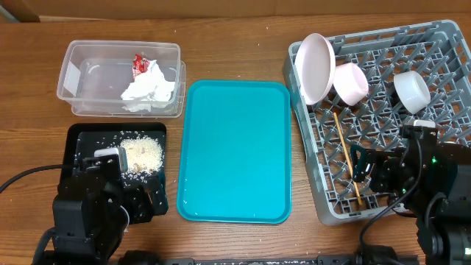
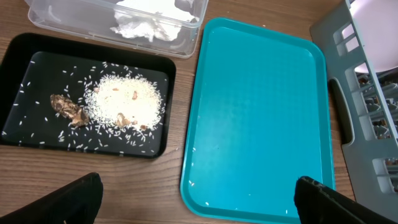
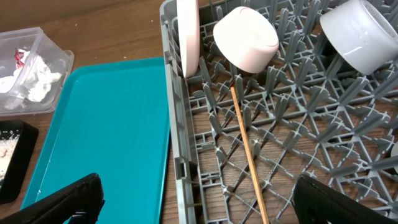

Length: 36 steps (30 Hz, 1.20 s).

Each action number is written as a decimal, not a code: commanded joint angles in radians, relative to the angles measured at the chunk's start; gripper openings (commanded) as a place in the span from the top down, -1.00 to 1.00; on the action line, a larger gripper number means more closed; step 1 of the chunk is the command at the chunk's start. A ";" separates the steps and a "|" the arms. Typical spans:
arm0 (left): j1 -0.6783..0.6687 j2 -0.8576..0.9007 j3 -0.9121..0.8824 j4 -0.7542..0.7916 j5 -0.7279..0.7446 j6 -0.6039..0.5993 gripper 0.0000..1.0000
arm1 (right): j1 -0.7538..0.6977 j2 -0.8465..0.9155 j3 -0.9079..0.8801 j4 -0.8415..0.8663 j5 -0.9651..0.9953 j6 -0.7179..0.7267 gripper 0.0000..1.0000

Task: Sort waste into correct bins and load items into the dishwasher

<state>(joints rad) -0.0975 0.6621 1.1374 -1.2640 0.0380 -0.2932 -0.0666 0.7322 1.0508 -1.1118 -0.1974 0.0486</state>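
The clear tub [image 1: 81, 73] at the back left holds the crumpled white napkin [image 1: 151, 92] and the red wrapper [image 1: 139, 65]. The black tray [image 1: 81, 140] holds white rice [image 1: 143, 153] and brown scraps [image 2: 65, 107]. The grey rack [image 1: 449, 44] on the right holds the white plate [image 1: 315, 66] upright, the pink bowl [image 1: 352, 82], a pale bowl [image 1: 411, 90] and a single chopstick. I cannot make out the small cup. My left gripper [image 2: 199, 199] is open and empty over the black tray's front right. My right gripper [image 3: 199, 199] is open and empty over the rack.
The teal serving tray [image 1: 235, 147] lies between the black tray and the rack, with a few rice grains near its front edge [image 2: 205, 193]. The rack's lattice wall [image 3: 180, 124] stands next to the teal tray.
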 commanded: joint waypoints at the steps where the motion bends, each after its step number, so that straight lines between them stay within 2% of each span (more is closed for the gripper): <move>1: 0.005 -0.001 -0.006 0.001 0.010 -0.018 -1.00 | -0.004 -0.002 -0.010 0.003 0.006 0.005 -1.00; 10: 0.005 -0.001 -0.006 0.001 0.010 -0.018 -1.00 | 0.003 -0.040 -0.012 0.002 0.006 0.005 -1.00; 15: 0.005 -0.001 -0.006 0.001 0.010 -0.018 -1.00 | 0.007 -0.130 -0.029 0.044 0.005 0.005 -1.00; 19: 0.005 -0.001 -0.006 0.001 0.010 -0.018 -0.99 | 0.037 -0.233 -0.121 0.190 0.006 0.005 -1.00; 26: 0.005 -0.001 -0.005 0.001 0.010 -0.018 -1.00 | 0.082 -0.460 -0.428 0.530 0.005 0.005 -1.00; 36: 0.005 -0.001 -0.006 0.001 0.010 -0.018 -1.00 | 0.117 -0.677 -0.758 0.863 0.007 0.005 -1.00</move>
<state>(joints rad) -0.0975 0.6621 1.1339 -1.2644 0.0383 -0.2932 0.0422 0.1009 0.3611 -0.3016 -0.1978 0.0528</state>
